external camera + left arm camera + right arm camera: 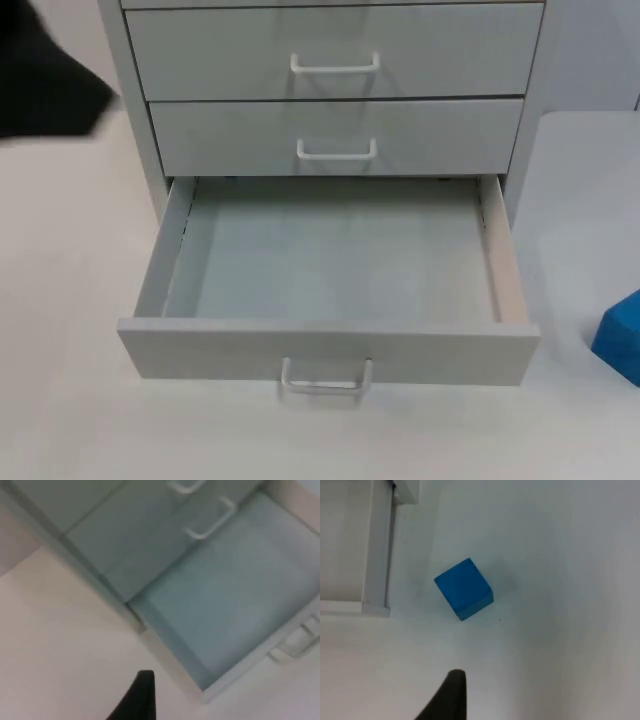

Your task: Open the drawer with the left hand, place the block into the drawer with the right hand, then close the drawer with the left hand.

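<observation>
The right gripper (pixel 454 695) hovers above the blue block (pixel 464 588); whether its fingers are open I cannot tell, and likewise for the left gripper (pixel 142 697), which hangs beside the cabinet. The block sits on the table, right of the bottom drawer (pixel 330 352), which stands pulled out and empty. Opening looks done; placing and closing remain. Behind, the two upper drawers (pixel 335 95) are shut.

The picture's right edge is cutting off most of the blue block (pixel 620 338) in the top view. The upper edge is cropping the cabinet (pixel 330 60). The left arm (pixel 45 70) is showing as a dark blur, its jaws lying outside the frame.
</observation>
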Motion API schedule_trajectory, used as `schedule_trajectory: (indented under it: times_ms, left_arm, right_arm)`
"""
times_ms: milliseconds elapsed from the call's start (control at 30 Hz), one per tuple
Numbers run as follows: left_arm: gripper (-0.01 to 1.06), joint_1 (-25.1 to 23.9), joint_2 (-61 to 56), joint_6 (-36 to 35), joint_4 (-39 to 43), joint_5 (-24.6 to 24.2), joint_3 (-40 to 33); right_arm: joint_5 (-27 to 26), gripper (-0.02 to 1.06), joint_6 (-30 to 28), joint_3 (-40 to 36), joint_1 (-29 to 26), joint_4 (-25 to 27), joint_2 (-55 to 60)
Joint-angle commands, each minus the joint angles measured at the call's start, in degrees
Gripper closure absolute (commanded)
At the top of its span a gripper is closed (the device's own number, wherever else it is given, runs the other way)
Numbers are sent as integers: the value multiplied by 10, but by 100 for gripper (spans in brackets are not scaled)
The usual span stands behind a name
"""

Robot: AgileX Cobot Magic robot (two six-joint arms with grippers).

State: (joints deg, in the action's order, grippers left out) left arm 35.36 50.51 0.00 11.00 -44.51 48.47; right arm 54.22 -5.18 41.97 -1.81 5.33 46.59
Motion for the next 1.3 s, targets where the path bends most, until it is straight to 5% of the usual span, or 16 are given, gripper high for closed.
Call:
schedule_trajectory:
  times_ms: [0, 67, 233, 467, 1033, 1267]
  left_arm:
    - [2, -37, -19, -4, -30, -2, -3]
    - [2, -113, -48, -4, -83, -5, -3]
    - [2, -205, -95, 3, -125, -11, -22]
    - [2, -283, -133, 6, -145, -10, -106]
    - [2, -294, -134, 28, -146, 4, -145]
    - [2, -294, -134, 28, -116, -1, -145]
  right_arm:
    - [6, -1, -15, 3, -2, 10, 5]
    - [7, -1, -17, 3, -2, 13, 14]
    - [8, -1, -17, 3, -2, 12, 25]
    - [1, -1, -26, 3, 12, 11, 35]
    - [-5, -1, -8, 3, 122, -41, 118]
    - [-78, -1, -4, 4, 137, -58, 241]
